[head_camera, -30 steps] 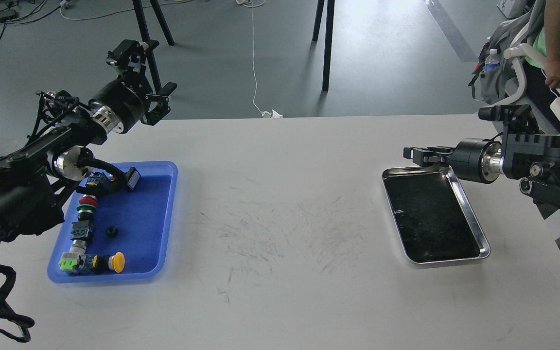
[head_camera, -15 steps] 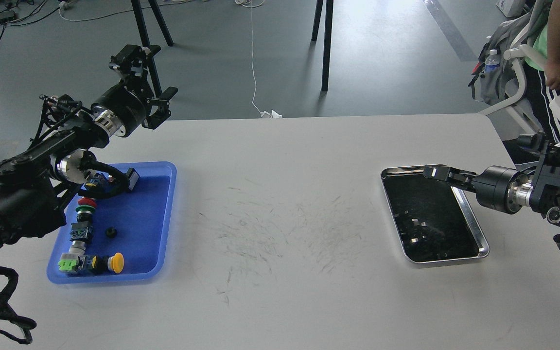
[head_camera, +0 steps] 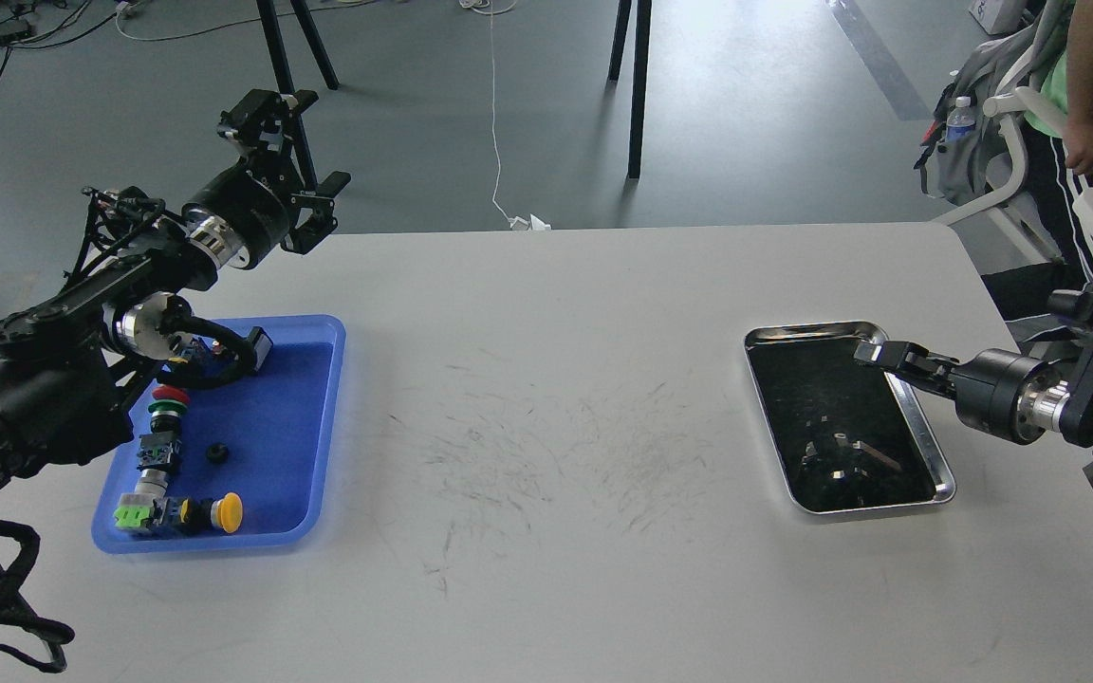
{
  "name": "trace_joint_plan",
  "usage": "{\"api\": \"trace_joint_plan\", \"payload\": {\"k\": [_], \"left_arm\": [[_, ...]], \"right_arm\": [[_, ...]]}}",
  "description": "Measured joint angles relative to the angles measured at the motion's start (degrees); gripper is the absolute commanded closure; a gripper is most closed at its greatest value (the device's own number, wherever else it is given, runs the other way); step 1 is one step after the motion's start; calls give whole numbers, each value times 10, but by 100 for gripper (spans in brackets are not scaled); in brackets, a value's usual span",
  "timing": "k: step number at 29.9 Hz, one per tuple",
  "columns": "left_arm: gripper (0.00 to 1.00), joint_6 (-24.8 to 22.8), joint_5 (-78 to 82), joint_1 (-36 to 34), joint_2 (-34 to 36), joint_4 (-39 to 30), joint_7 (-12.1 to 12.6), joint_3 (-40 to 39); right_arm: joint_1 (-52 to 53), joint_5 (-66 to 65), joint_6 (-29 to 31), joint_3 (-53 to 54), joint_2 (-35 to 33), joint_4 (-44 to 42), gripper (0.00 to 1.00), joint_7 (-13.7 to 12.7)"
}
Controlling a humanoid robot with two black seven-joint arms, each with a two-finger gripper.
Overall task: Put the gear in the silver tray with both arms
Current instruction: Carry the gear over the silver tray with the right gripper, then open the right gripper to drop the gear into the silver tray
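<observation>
The silver tray lies on the right of the white table, and its dark bottom holds only reflections. A small black round gear lies in the blue tray on the left. My left gripper hangs high over the table's far left edge, beyond the blue tray. Its fingers stand apart and hold nothing. My right gripper points left, low over the silver tray's right rim. It is small and dark, so I cannot tell its fingers apart.
The blue tray also holds several push-button switches, among them a yellow one and a red and green one. A person and a chair stand past the table's far right corner. Tripod legs stand behind the table.
My right arm has dropped and drawn back to the right, moving its gripper from the silver tray's far edge to its right rim. My left arm has hardly moved.
</observation>
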Motion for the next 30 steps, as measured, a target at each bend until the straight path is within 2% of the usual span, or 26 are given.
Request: {"api": "trace_joint_plan", "payload": {"k": [8,14,17,19,22,30], "left_arm": [[1,6,0,0,-1,0,0,-1],[1,7,0,0,-1,0,0,-1],[1,7,0,-1,-1,0,0,-1],[1,7,0,-1,0,0,0,-1],[1,7,0,-1,0,0,0,-1],[1,7,0,0,0,0,-1,-2]], "right_arm": [[-6,0,1,1,11,-22,91,0],[-6,0,0,0,24,-23,87,0],[-5,0,0,0,31,-29,79,0],[-4,0,0,0,34,-30,77,0],[-4,0,0,0,35,-31,64,0],[-5,0,0,0,36,-32,52,0]]}}
